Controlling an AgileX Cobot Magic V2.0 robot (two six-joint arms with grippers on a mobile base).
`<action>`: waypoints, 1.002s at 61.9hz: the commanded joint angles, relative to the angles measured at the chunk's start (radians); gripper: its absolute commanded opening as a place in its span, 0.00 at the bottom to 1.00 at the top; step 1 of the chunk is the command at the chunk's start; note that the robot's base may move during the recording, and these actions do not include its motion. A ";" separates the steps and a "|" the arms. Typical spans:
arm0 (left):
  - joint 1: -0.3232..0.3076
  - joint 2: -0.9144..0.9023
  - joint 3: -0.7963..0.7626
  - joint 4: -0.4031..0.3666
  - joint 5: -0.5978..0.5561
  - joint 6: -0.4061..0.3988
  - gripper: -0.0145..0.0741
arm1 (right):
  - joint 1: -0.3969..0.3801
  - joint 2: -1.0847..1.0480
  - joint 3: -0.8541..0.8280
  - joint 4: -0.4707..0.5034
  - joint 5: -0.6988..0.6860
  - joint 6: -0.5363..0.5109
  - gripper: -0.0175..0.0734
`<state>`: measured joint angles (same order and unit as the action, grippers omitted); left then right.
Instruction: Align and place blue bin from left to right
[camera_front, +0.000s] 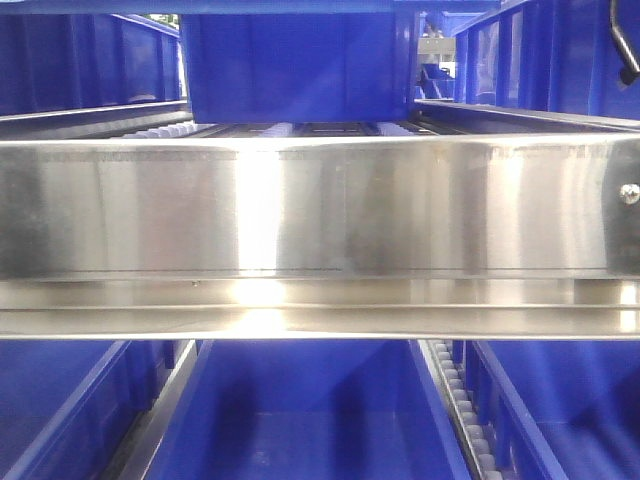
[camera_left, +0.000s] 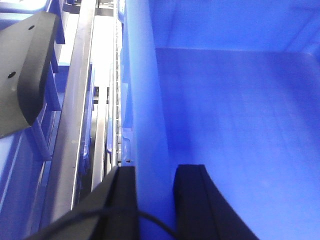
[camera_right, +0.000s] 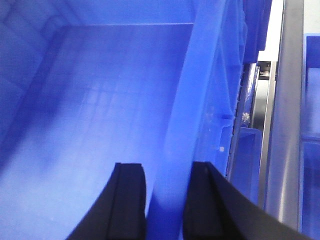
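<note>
The blue bin fills most of the left wrist view, its smooth floor and far wall open to the camera. The left gripper straddles the bin's left wall: one black finger sits outside the wall and the other inside the bin. The wall takes up the whole gap between them, so the jaws are closed on it. A thin black cable crosses in front of that wall at the bottom edge. Just outside it run a roller track and a steel rail, and a dark grey plate juts in at the upper left. In the right wrist view the blue bin lies to the left. The right gripper is clamped across the bin's right wall, with one finger inside and the other outside, both pressed to the plastic. Beyond that wall stands another steel rail. The front view shows neither arm. A broad brushed-steel beam spans it, with a blue crate on the level above. Below, an open blue crate sits in the middle lane beside a roller strip. I cannot tell whether that lower crate is the gripped bin.
</note>
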<state>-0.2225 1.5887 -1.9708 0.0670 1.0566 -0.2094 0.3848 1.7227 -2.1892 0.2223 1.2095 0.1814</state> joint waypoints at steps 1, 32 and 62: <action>-0.010 -0.026 -0.018 -0.078 -0.134 0.000 0.19 | 0.016 -0.019 -0.015 0.113 -0.092 -0.041 0.13; -0.010 -0.026 -0.018 -0.078 -0.134 0.000 0.19 | 0.016 -0.019 -0.015 0.113 -0.092 -0.041 0.13; -0.010 -0.026 -0.018 -0.079 -0.136 0.000 0.19 | 0.016 -0.019 -0.015 0.113 -0.094 -0.041 0.13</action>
<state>-0.2208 1.5887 -1.9708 0.0690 1.0624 -0.2094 0.3848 1.7227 -2.1892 0.2279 1.2095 0.1814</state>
